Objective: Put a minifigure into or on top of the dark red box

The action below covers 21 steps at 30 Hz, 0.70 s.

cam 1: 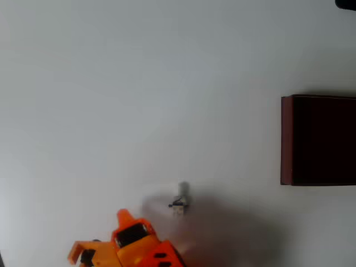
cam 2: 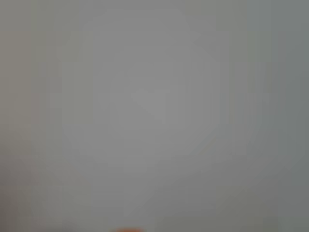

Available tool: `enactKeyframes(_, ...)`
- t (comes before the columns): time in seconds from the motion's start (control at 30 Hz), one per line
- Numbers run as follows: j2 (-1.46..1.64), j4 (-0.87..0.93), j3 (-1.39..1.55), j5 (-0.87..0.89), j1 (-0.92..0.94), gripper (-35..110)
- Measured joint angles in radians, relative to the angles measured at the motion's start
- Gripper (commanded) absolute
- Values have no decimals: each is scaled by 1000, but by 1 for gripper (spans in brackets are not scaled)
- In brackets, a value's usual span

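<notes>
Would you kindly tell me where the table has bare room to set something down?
Overhead view: the table is bare from its top edge down to the minifigure and across to the dark red box. Crowded only between minifigure and orange pincer.

We see open surface (cam 1: 167, 83) between the minifigure (cam 1: 181, 200) and the dark red box (cam 1: 287, 139); nothing stands between them, and the box's top is uncovered.
</notes>
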Motion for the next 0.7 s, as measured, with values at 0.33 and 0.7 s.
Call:
enactKeyframes(0.33,-51,213,-299,787,106,17)
enactKeyframes(0.7,-86,383,-436,1348,282,20)
